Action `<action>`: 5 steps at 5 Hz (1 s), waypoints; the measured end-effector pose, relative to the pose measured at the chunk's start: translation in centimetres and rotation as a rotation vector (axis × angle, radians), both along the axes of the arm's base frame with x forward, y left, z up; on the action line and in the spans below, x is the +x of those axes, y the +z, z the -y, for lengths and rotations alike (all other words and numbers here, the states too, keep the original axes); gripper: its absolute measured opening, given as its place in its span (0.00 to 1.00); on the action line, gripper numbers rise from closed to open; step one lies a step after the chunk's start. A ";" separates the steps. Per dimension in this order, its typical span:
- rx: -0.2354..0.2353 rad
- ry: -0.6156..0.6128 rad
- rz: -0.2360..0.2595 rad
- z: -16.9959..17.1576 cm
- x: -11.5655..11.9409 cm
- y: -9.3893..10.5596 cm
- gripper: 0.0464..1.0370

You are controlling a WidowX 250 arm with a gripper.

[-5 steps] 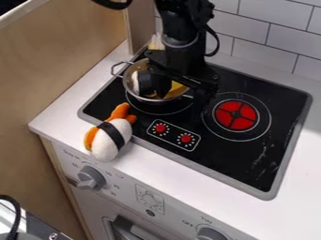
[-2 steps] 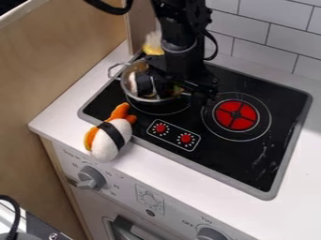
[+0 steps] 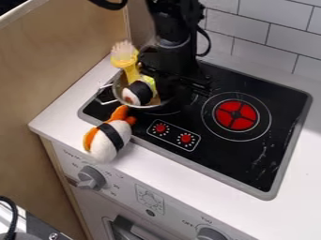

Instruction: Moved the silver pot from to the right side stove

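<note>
The silver pot (image 3: pixel 118 89) is at the stove's left edge, over the left rear part of the black cooktop (image 3: pixel 216 150). Its wire handle points left toward the counter. Inside are a black-and-white sushi toy (image 3: pixel 139 92) and a yellow brush (image 3: pixel 127 62) whose bristles stick up past the rim. My black gripper (image 3: pixel 179 87) hangs low over the pot's right side and covers that part of it. To the right lies the burner with the red centre (image 3: pixel 235 115).
An orange, white and black plush sushi (image 3: pixel 110 138) lies across the cooktop's front left edge, close in front of the pot. Red knobs (image 3: pixel 173 133) are printed-panel controls at the cooktop's front. A wooden panel (image 3: pixel 59 61) stands left, a tiled wall (image 3: pixel 270 35) behind.
The pot has shifted left and its handle sits lower. Inside it, the brush now leans to the left. The arm has moved slightly left, and the plush sushi has shifted a little.
</note>
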State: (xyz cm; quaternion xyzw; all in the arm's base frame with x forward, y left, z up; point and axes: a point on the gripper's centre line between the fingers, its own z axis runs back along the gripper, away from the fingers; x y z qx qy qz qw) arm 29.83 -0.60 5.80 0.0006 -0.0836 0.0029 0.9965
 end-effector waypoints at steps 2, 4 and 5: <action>-0.003 0.009 -0.003 -0.2 0.2 1.1 0.02; 0.015 -0.012 0.005 -0.2 0.6 2.0 0.02; 0.037 -0.026 0.017 -0.1 1.3 3.0 0.01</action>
